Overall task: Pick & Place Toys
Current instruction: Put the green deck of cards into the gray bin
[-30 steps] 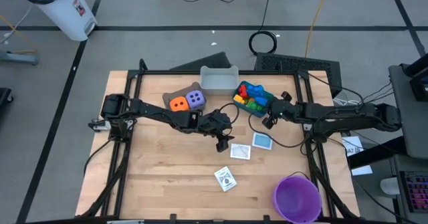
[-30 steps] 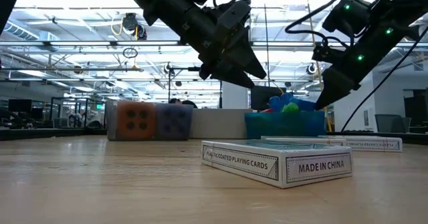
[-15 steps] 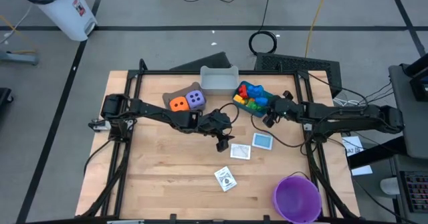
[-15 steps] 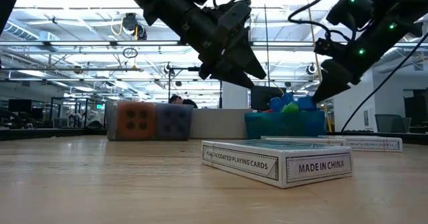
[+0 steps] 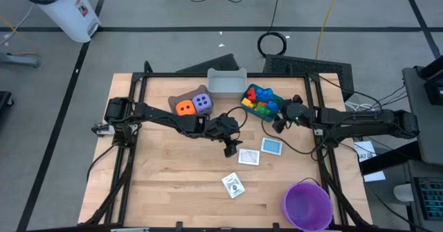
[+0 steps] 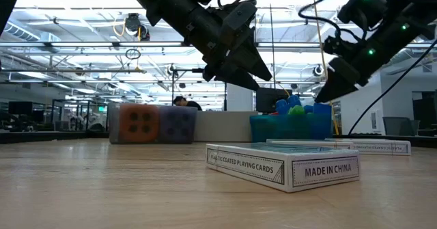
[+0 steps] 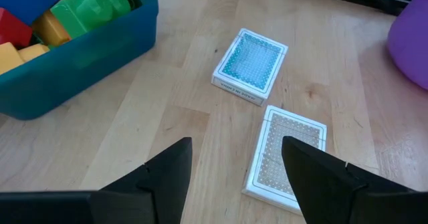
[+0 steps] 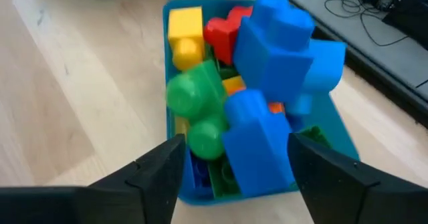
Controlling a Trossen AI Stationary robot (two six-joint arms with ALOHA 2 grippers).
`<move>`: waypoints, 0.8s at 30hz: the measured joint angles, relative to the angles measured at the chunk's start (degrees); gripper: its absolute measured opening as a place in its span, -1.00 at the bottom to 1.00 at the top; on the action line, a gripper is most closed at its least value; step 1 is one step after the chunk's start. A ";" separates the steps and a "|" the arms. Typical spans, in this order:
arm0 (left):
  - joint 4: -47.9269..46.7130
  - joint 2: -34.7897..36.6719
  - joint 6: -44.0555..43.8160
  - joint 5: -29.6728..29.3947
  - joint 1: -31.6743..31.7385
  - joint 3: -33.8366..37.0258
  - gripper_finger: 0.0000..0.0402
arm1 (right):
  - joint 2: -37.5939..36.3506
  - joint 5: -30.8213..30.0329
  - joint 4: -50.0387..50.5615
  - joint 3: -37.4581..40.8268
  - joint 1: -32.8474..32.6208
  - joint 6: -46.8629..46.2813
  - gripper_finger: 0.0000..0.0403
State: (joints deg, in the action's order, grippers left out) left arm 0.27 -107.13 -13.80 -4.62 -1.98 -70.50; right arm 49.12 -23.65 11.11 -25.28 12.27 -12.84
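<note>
Seen from above, the blue bin (image 5: 259,100) brims with bricks (image 5: 261,102); dice (image 5: 192,105) sit in the brown bin (image 5: 183,97) on the table (image 5: 173,176). At table level, a card pack (image 6: 283,165) lies before a bright hall. Left hand (image 7: 231,167) hangs parted above two packs; right hand (image 8: 231,158) spreads apart over the bricks.

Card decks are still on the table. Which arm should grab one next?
Right, probably. The left gripper hangs open right beside the card decks, two of which show in its wrist view. The right gripper, also open, is moving at the blue bin of bricks.
</note>
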 joint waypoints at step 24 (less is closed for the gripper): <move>0.25 0.00 0.04 -0.04 -0.02 0.02 0.18 | 4.49 12.81 -0.77 -0.07 -23.46 -0.28 0.55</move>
State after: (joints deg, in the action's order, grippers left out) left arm 0.52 -107.13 -13.76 -4.66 -2.00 -70.48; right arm 53.61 -10.84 10.34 -25.34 -11.19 -13.11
